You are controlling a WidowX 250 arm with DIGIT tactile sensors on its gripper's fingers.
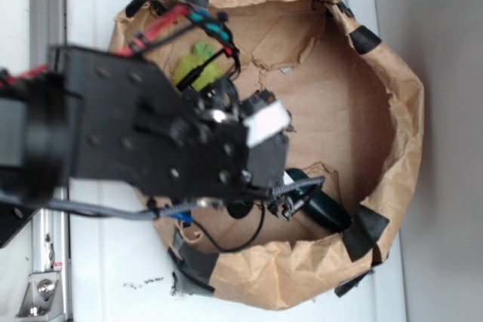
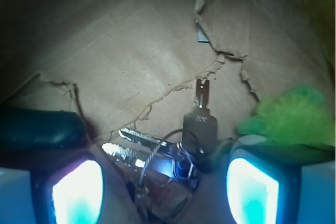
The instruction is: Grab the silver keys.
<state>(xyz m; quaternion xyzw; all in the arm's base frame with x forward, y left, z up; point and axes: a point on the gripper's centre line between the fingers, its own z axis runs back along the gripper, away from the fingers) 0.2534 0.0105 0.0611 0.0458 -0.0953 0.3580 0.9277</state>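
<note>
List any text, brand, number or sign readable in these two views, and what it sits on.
No text can be read in either view.
Grey key head among the silver keys: a faint stamped mark, too blurred to read.
White tag on the end effector: blank as far as can be seen.
Paper bag, green fuzzy toy, dark green object: no lettering visible.
</note>
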